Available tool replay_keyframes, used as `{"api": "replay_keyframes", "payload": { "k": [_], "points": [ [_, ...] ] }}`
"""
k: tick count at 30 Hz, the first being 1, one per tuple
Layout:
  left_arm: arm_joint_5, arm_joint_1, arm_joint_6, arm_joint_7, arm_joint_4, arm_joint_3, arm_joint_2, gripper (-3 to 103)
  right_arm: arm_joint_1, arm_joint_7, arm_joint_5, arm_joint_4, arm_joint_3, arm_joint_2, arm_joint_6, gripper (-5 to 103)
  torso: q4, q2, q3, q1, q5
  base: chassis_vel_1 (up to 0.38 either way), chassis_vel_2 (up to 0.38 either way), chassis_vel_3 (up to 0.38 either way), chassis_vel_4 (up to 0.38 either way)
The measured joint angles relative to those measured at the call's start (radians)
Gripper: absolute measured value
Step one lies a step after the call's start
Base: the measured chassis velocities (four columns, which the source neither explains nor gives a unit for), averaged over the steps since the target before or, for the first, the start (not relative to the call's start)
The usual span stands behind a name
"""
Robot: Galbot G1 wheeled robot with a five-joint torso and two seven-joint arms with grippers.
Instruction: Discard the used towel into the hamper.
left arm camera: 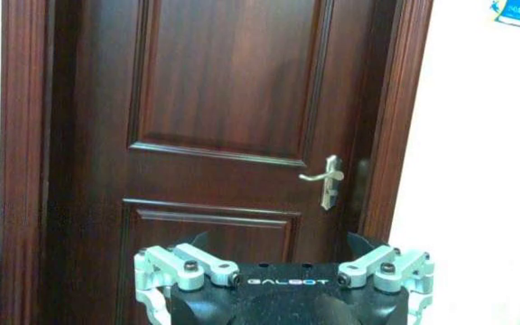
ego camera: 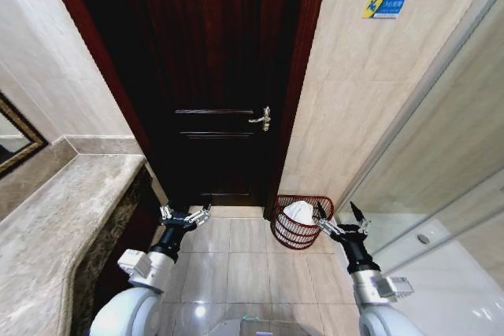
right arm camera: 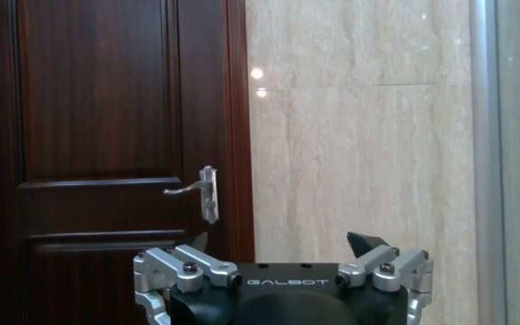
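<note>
Head view. Hamper (ego camera: pixel 302 223): round, dark reddish-brown openwork basket standing on the tiled floor (ego camera: pixel 236 261), against the foot of the beige tiled wall (ego camera: pixel 346 100), just right of the door frame. White towel (ego camera: pixel 299 212): bunched inside the hamper, rising to about rim level. Door (ego camera: pixel 213 76): dark wood, closed, with a silver lever handle (ego camera: pixel 261 120) on its right side. Blue and yellow sign (ego camera: pixel 384 5): fixed high on the wall right of the door. Marble counter (ego camera: pixel 55 226): runs along the left. Glass shower partition (ego camera: pixel 441 171): runs along the right. Left gripper (ego camera: pixel 186 216): held high above the floor before the door, jaws spread wide, holding nothing. Right gripper (ego camera: pixel 339 220): held well above the hamper's height, jaws spread wide, holding nothing.

Left wrist view. Left gripper (left arm camera: pixel 284 254): black body with silver finger links, both fingers splayed far apart, nothing between them. It faces the door (left arm camera: pixel 224 101); the handle (left arm camera: pixel 327 180) lies beyond it. The sign (left arm camera: pixel 513 11) sits at the upper corner on the pale wall (left arm camera: pixel 486 169).

Right wrist view. Right gripper (right arm camera: pixel 284 252): same build, fingers equally far apart, empty. Beyond it stand the door (right arm camera: pixel 89 101) with its handle (right arm camera: pixel 202 193), the tiled wall (right arm camera: pixel 359 135), and the metal-edged partition (right arm camera: pixel 508 156) at the side.
</note>
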Motion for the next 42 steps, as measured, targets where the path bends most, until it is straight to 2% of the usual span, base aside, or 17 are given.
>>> {"api": "replay_keyframes", "payload": {
  "k": [14,42],
  "points": [
    [0.0,0.0,0.0,0.0,0.0,0.0,0.0,100,0.0,0.0,0.0,0.0,0.0,0.0,0.0,100,0.0,0.0,0.0,0.0,0.0,-0.045,-0.037,-0.044,-0.042],
    [0.0,0.0,0.0,0.0,0.0,0.0,0.0,100,0.0,0.0,0.0,0.0,0.0,0.0,0.0,100,-0.0001,0.0,0.0,0.0,0.0,-0.121,-0.116,-0.116,-0.117]
  ]
}}
